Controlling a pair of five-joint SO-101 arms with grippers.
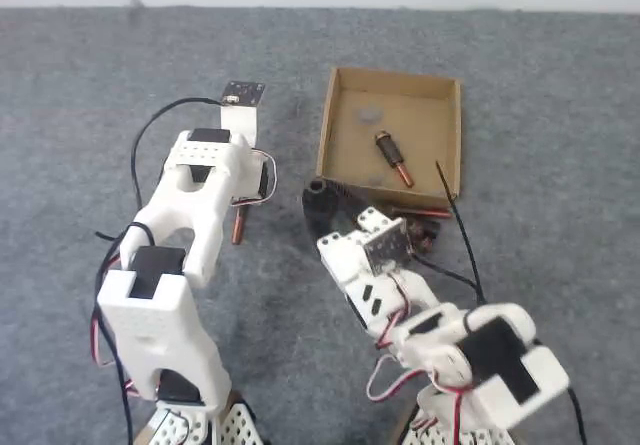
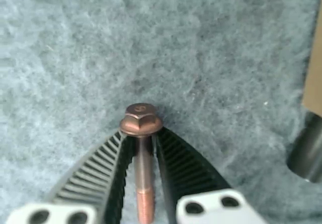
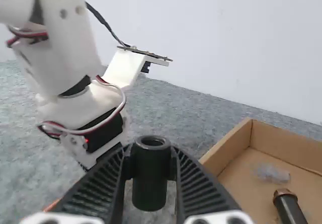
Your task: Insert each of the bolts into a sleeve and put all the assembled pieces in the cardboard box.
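**Bolt and Sleeve Gripped; One Assembly in Box**

The left gripper (image 2: 142, 139) was closed on the shank of a copper flanged bolt (image 2: 141, 121), above the grey tabletop (image 2: 75, 43). The right gripper (image 3: 149, 156) was closed on a black sleeve (image 3: 149, 183), its open bore exposed at the fingertips, just outside the near left corner of the cardboard box (image 1: 326, 130). One assembled piece (image 1: 392, 157) lay near the middle of the box floor.

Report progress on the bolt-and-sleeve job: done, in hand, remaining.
Done: one assembled piece lies in the cardboard box. In hand: the left gripper grips a bolt; the right gripper grips a black sleeve upright beside the box. Remaining: inserting this bolt into that sleeve and boxing the piece. What looks like a further bolt lies just outside the box.
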